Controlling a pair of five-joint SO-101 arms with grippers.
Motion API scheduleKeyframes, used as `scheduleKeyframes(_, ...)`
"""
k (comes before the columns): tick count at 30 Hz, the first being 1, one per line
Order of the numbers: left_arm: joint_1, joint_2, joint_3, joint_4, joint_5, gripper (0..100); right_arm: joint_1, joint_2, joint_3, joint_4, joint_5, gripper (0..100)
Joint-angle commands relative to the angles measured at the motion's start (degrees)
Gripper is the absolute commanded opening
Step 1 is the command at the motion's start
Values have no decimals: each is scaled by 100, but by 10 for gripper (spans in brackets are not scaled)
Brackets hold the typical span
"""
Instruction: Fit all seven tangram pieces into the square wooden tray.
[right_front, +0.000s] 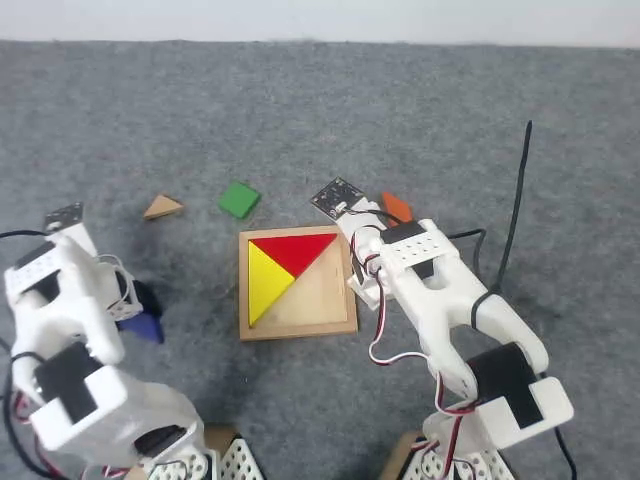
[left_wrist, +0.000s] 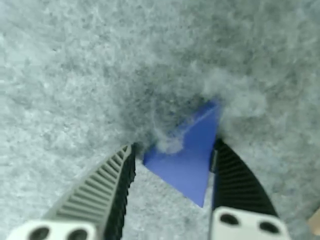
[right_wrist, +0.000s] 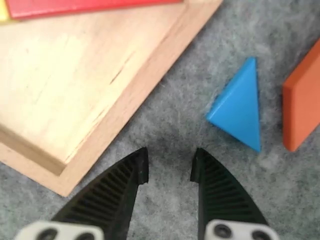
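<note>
In the high view, the square wooden tray (right_front: 300, 330) sits at centre frame, with a red triangle (right_front: 297, 250) and a yellow triangle (right_front: 265, 283) filling its upper-left half. The lower-right half is bare wood, which leaves room for more pieces. A tan triangle (right_front: 162, 207) and a green square (right_front: 239, 199) lie in the upper left, the green one close to the tray. An orange piece (right_front: 397, 207) lies at the upper right.

In the left wrist view, the left gripper (left_wrist: 174, 149) is open astride a dark blue triangle (left_wrist: 187, 155). One jaw touches a straight edge and the other stands just beside a corner. Closing on a corner could likely spin the piece out, and the carpet pile may snag it.

In the right wrist view, the right gripper (right_wrist: 170, 165) is spread and empty over the carpet. It stands between the tray's corner (right_wrist: 125, 95) and a light blue triangle (right_wrist: 240, 107), which lies near the orange piece (right_wrist: 302, 105). One finger is close to the rim, so a sideways sweep could shove the tray.
</note>
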Motion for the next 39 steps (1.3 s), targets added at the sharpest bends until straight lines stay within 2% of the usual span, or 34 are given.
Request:
scheduleKeyframes(1, 149, 35, 207, 176, 35, 186, -40, -75, -264, 75, 62, 155)
scheduleKeyframes(14, 167, 35, 189, 158, 79, 120, -31, -75, -264, 84, 62, 155)
scheduleKeyframes(17, 387, 35, 198, 193, 97, 119, -31, -75, -264, 84, 62, 155)
scheduleKeyframes(20, 642, -18, 171, 193, 431, 119, -31, -75, -264, 84, 62, 155)
scheduleKeyframes(27, 774, -1222, 426, 369, 501, 119, -31, -75, -281, 84, 62, 155)
scheduleKeyframes(30, 826, -1793, 567, 466, 738, 119, -31, -75, -281, 84, 62, 155)
scheduleKeyframes(39, 1969, -2163, 541, 624, 1336, 119, -31, -75, -281, 84, 62, 155)
